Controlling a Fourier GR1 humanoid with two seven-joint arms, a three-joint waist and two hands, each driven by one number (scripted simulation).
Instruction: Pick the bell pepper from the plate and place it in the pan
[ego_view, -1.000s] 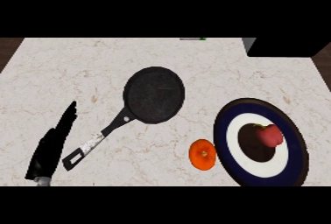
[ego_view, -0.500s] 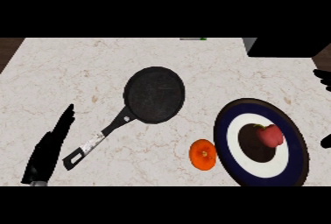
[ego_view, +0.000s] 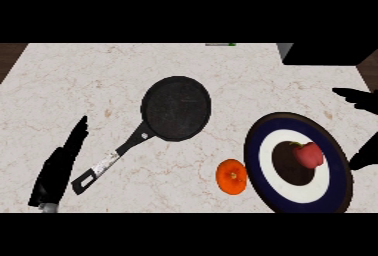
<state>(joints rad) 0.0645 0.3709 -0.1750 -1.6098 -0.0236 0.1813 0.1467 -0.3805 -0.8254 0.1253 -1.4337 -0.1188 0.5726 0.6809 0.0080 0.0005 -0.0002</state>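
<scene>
A red bell pepper (ego_view: 309, 154) lies on a round plate (ego_view: 260, 155) with a dark blue rim, at the lower right of the counter. The black pan (ego_view: 176, 107) sits at the middle, its handle (ego_view: 111, 162) pointing down-left. My right hand (ego_view: 359, 98) enters at the right edge, just right of the plate; its fingers are spread straight above and below the pepper's height, holding nothing. My left hand (ego_view: 59, 167) rests open at the lower left, fingers straight, beside the pan's handle.
An orange fruit (ego_view: 232, 176) lies on the counter between the pan's handle and the plate. A dark block (ego_view: 325, 53) stands at the back right corner. A small green and grey object (ego_view: 220, 44) shows at the counter's far edge.
My right hand has come into view at the right edge and moved further left toward the plate. The left hand, pan, pepper and orange fruit have stayed in place.
</scene>
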